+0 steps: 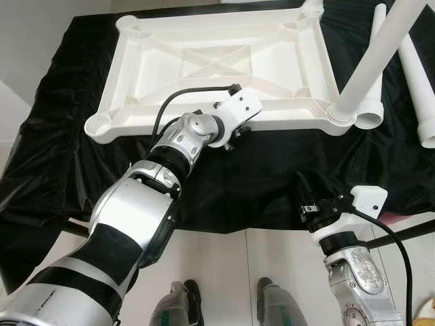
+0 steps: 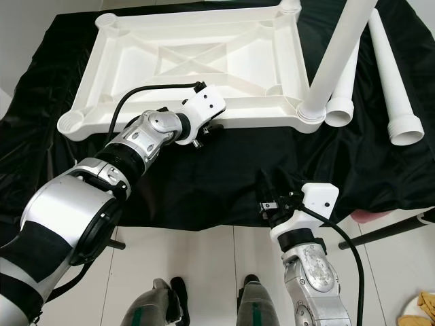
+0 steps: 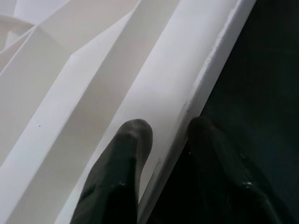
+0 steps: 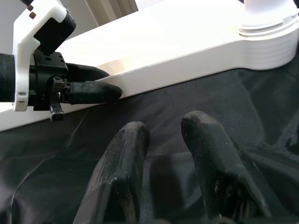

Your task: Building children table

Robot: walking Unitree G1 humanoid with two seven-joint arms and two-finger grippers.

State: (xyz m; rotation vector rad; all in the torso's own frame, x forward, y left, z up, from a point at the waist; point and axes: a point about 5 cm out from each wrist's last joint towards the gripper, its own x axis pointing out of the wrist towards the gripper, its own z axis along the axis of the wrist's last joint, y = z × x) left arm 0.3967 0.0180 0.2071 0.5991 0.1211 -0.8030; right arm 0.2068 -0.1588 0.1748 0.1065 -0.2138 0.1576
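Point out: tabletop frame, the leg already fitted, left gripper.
tabletop frame [image 1: 136, 51], left eye view, bare left rim.
fitted leg [image 1: 370, 64], left eye view, mid-shaft above the corner socket.
left gripper [image 3: 170, 135], left wrist view, between the fingertips straddling the frame's edge.

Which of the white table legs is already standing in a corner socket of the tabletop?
The leg rising from the tabletop's near right corner; the other legs lie loose on the black cloth.

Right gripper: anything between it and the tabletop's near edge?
Only bare black cloth lies between the right gripper and the white tabletop; the right wrist view shows it. The left gripper grips that edge off to the side.
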